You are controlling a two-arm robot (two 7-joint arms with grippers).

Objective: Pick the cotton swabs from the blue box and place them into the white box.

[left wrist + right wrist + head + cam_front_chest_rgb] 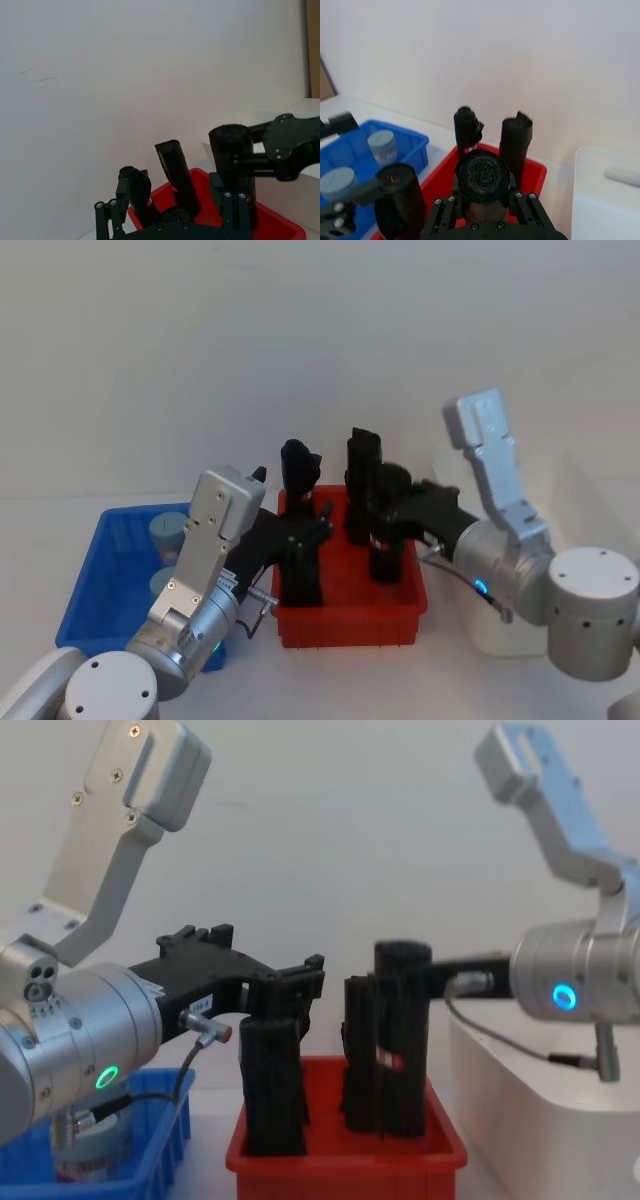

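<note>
Right gripper (388, 530) is clenched on a black roll (482, 175) just below its top, over the red bin (350, 625) at the centre of the head view. Its arm comes in from the lower right, the wrist level and pointing left, and a silver link angles up toward the upper left. Left gripper (288, 988) reaches level from the lower left to the near roll (272, 1090) at the bin's left front corner; it is open and does not grip that roll. Its arm bends at a round joint in the lower left corner, with a silver link slanting up above it. Two back rolls (466, 127) stand upright at the rear of the bin. The cotton swabs (167, 530) are in the blue box (82, 590) at the left, just beside the red bin: two short tubs with grey-blue lids and clear bodies, both upright, one behind the other, apart from both grippers. The white box (530, 1090) stands at the right of the red bin, under the right arm, smooth-walled and taller than the bins.
</note>
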